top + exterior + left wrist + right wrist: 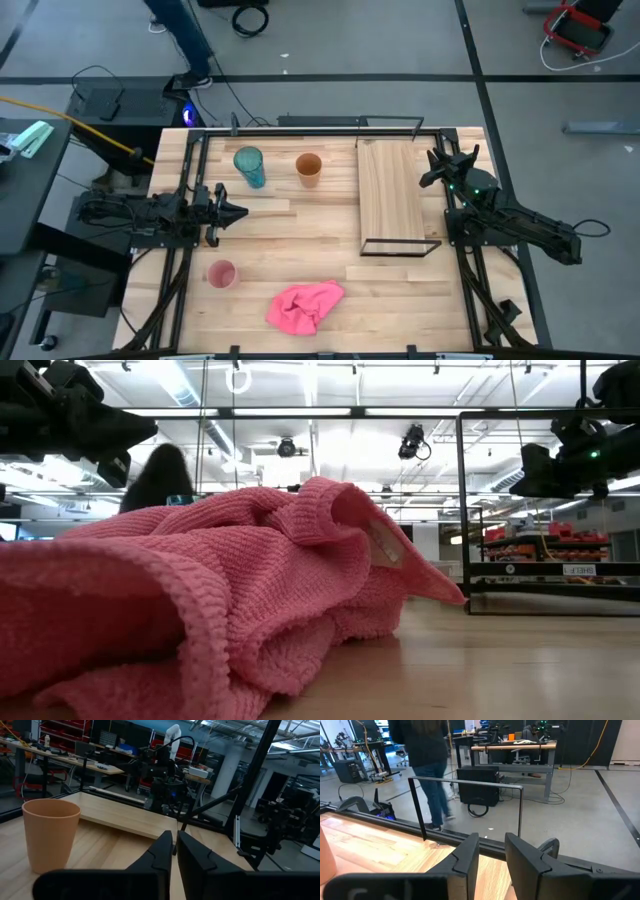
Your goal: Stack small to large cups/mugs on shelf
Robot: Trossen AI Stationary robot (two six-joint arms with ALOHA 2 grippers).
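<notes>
Ahead of my left hand (pixel 238 211), closed and empty, stand the teal cup (pixel 249 166) and orange cup (pixel 309 168); the pink cup (pixel 221 273) sits behind. Nothing stacked yet. My right hand (pixel 437 166), slightly parted, hovers beside the shelf (pixel 392 196). Next I'd open and reach.

Bright overhead ceiling lights, soft faint shadows, pink cloth (pixel 230 600) blurred close up

Overhead, tabletop-level, two wrist cameras — shelf (pixel 392 195) shared

In the low view, the pink cloth (pixel 200 600) hides most of the cups.
</notes>
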